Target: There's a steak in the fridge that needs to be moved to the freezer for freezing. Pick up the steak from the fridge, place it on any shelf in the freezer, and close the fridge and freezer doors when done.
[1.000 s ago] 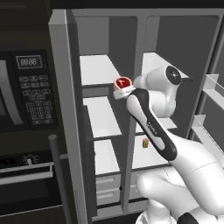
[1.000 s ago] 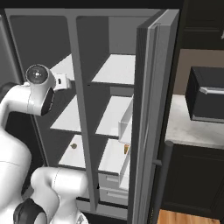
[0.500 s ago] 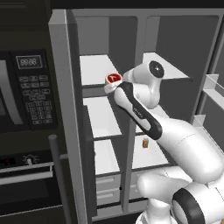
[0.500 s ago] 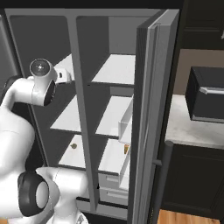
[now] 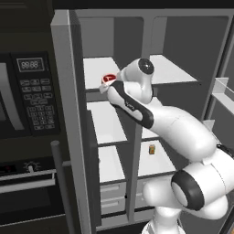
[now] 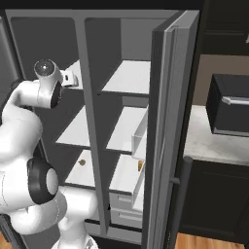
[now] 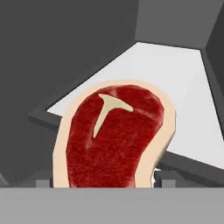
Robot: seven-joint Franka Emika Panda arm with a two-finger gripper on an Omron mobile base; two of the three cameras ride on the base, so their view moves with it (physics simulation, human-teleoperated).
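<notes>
The steak (image 7: 116, 135), a red slab with a pale fat rim, sits between my fingertips (image 7: 162, 178) in the hand view. My gripper (image 5: 109, 83) is shut on the steak (image 5: 109, 78) and holds it at the front edge of the top shelf (image 5: 95, 68) of the freezer, the narrower left compartment. That white shelf (image 7: 175, 83) stretches ahead past the steak. From the right, the gripper (image 6: 68, 78) pokes toward the same top shelf (image 6: 80, 73). The fridge (image 5: 173, 73) is the wider compartment on the right. Both doors stand open.
The open freezer door (image 5: 73, 119) stands edge-on left of the arm, with a black microwave (image 5: 27, 91) beyond it. The open fridge door (image 6: 170, 126) with clear bins is at right. A small amber box (image 5: 151, 149) lies on a lower fridge shelf.
The arm has swung left and stretched forward, carrying the steak from in front of the centre divider to the front of the freezer's top shelf.
</notes>
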